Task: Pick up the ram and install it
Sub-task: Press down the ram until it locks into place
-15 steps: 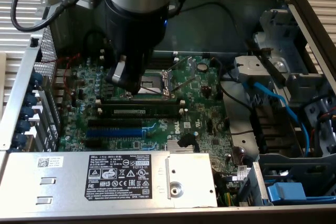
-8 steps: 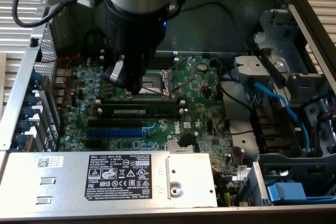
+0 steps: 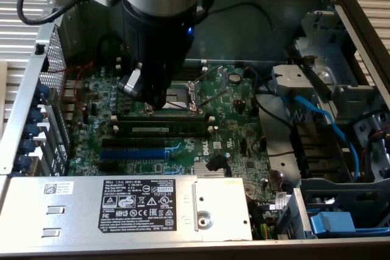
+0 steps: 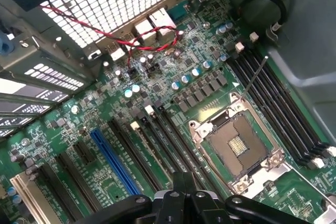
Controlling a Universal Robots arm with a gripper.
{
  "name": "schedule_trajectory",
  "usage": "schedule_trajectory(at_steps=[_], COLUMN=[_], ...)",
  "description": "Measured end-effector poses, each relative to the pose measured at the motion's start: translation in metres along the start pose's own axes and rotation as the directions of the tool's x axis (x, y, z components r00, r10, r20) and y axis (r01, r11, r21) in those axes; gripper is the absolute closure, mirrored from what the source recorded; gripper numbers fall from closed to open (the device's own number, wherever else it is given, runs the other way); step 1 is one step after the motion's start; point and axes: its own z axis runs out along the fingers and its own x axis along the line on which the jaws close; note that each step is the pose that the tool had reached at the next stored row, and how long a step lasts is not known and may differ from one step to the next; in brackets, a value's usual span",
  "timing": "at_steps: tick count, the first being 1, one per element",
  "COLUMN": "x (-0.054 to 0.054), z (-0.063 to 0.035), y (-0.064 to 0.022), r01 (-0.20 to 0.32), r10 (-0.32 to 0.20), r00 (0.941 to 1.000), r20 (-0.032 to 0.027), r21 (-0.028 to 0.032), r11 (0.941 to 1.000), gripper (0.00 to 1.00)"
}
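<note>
The long, thin dark-green circuit-board ram stick [image 3: 163, 128] lies seated beside the square metal CPU socket [image 3: 173, 94], a light, stiff, fragile board best gripped by its long edges; the tool [image 4: 184, 182], closed and empty, hovers above the socket

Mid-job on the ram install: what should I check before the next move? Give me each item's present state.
1. End effector closed: ok, fingers together.
2. Ram located: ok, it lies along a black slot between white end clips, next to the blue slot.
3. Ram in grip: not ok, the end effector hangs by the CPU socket, apart from the ram.
4. Ram fully seated, clips latched: cannot tell.
5. Clearance near the end effector: not ok, the socket lever stands raised.
</note>
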Motion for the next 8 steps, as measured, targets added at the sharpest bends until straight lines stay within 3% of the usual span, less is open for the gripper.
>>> schedule_trajectory(at_steps=[8], x=[0.0001], z=[0.0008], y=[0.0], r01=[-0.098], r10=[0.098], r00=[0.9952], r20=[0.0086], r21=[0.0072], r11=[0.9952], gripper=[0.9])
